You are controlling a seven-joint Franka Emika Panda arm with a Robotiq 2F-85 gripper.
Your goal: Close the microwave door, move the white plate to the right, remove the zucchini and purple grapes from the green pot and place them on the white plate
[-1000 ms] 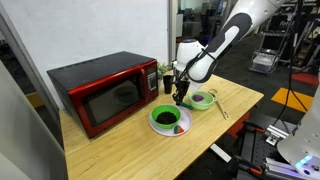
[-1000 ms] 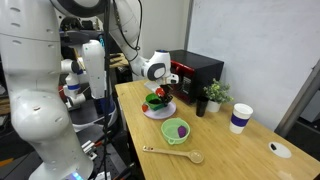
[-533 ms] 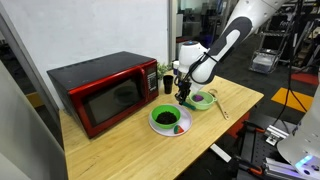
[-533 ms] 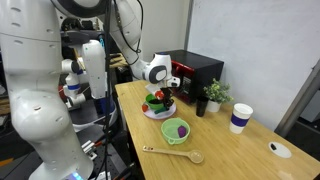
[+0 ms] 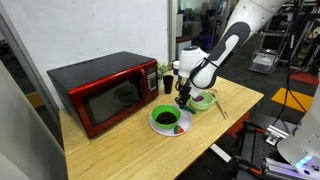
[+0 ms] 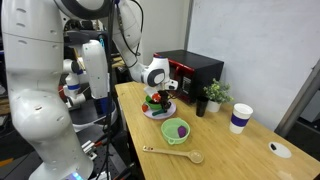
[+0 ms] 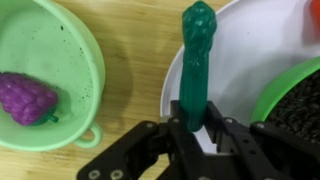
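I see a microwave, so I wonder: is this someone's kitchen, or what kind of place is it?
Probably a robot lab, not a home kitchen. The microwave sits on a plain wooden workbench, a big white robot arm reaches over it, and lab gear stands in the background.

the zucchini has its lower end hidden within the end effector; the white plate is cut off at right

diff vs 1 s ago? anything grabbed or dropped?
The gripper, shut on the zucchini, edged slightly lower over the white plate. Nothing was grabbed or released. Unchanged: grapes in the pot, plate in place, microwave door closed.
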